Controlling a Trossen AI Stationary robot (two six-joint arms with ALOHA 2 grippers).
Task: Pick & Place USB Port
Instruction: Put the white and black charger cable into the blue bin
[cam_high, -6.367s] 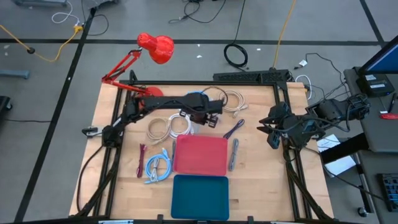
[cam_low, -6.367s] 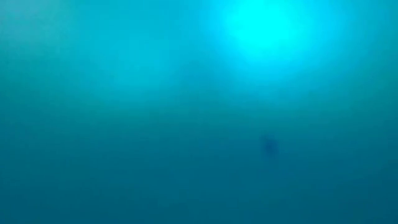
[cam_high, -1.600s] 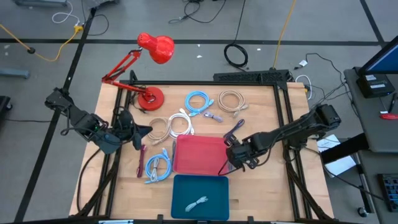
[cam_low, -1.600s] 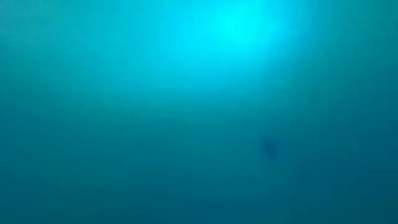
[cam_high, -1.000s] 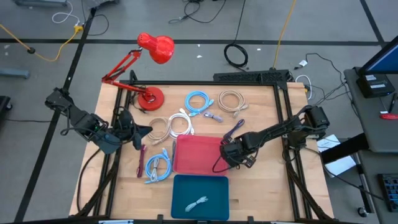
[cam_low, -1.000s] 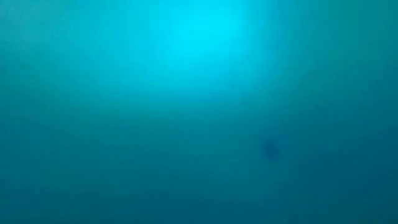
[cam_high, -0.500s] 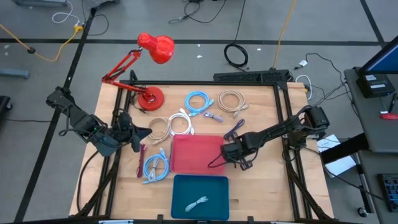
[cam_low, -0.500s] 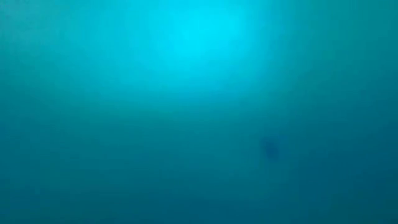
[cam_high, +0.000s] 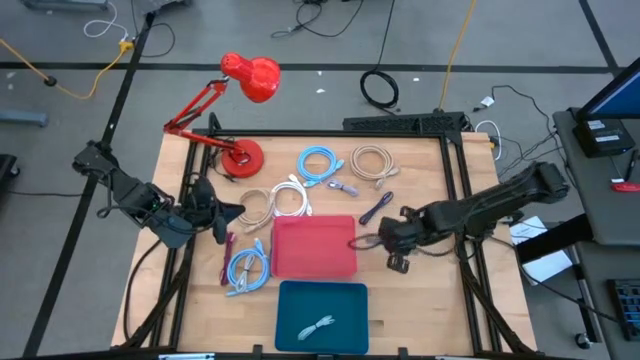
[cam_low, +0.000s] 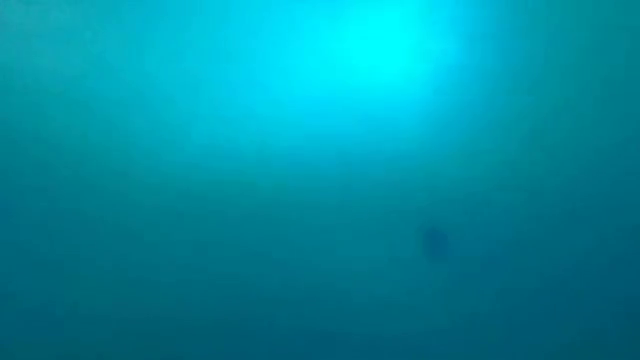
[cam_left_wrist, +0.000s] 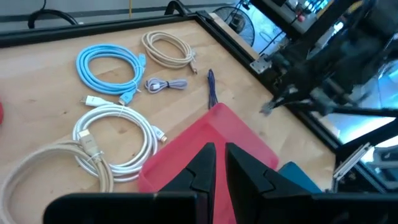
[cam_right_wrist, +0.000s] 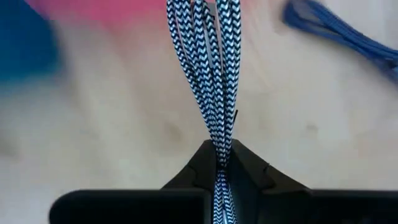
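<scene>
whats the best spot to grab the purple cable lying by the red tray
Take the purple cable at its middle, coming straight down from above. It lies flat as a slim diagonal bundle, clear of the red tray, so set the pincer fingers across its narrow width.

text: none legible | labels/brands: none | numbers/signs: none | views checked: high, low, both wrists (the low view gives only a blank blue-green field, so nothing could be read there either)
</scene>
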